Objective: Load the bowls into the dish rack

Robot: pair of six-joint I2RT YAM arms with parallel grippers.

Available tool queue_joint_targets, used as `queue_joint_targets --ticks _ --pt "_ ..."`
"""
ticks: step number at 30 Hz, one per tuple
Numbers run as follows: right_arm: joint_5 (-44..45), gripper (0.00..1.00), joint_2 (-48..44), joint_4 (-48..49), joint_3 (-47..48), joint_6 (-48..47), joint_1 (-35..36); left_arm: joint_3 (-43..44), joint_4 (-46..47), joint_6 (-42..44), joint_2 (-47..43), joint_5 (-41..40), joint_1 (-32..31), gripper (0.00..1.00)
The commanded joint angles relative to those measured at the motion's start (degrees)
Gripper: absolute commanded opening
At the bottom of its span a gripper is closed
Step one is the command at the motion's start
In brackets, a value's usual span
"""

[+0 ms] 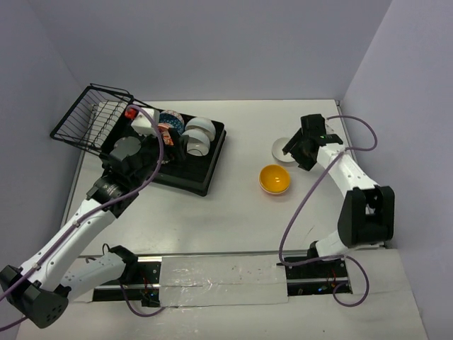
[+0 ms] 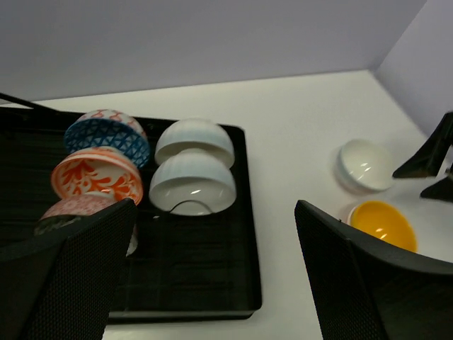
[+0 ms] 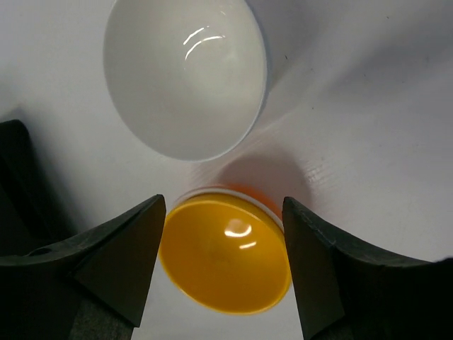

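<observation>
- Bowls first: I count five sitting in the dish rack (image 1: 197, 176), which takes up the far-left part of the desk. Its wire basket (image 1: 92, 117) is tipped up at the far-left corner.
- From the left wrist cam, the blue-patterned bowl (image 2: 107, 134), orange-patterned bowl (image 2: 95, 173) and pink-patterned bowl (image 2: 78, 207) stand on edge in one row. Each leans against the next.
- Right beside that row are two plain ones. The rear white bowl (image 2: 195, 138) and the front white bowl (image 2: 192, 183) are also on edge and touching each other.
- Two are still out on the desk: a loose white bowl (image 1: 277, 149) and the yellow bowl (image 1: 274, 179). Both are upright on the right half of the desk, just beside each other, with the white one closer to the far edge.
- Left gripper (image 2: 216, 209): spread wide with nothing in it. It hangs over the near side of the rack, and the ribbed tray floor shows between its fingers (image 2: 71, 276).
- Right gripper (image 3: 223, 205): also spread wide and empty. The top cam shows it over the loose white bowl, partly covering it and clear of the yellow one.
- In the right wrist cam the yellow bowl shows up between the two fingers (image 3: 333, 269), with the white bowl just past the tips. I can't tell from that view how high the claw sits above them.
</observation>
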Motion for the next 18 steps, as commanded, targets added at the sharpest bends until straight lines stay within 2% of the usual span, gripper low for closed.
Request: queue_joint_targets --ticks 1,8,10,18 --pt "2.5 0.73 4.14 3.62 4.15 2.27 -0.44 1.34 -8.68 9.79 -2.88 -0.8 -0.16 0.99" --pt "3.2 0.68 10.91 6.26 5.73 3.14 -0.44 -1.56 -9.74 12.96 -6.04 1.75 -0.16 0.99" --pt "4.25 0.64 11.79 6.79 5.82 3.32 -0.44 -1.83 -9.83 13.22 -5.96 2.71 -0.16 0.99" --pt "6.89 0.59 14.96 8.28 5.38 3.32 -1.67 -1.92 -10.62 16.81 -4.73 4.74 -0.16 0.99"
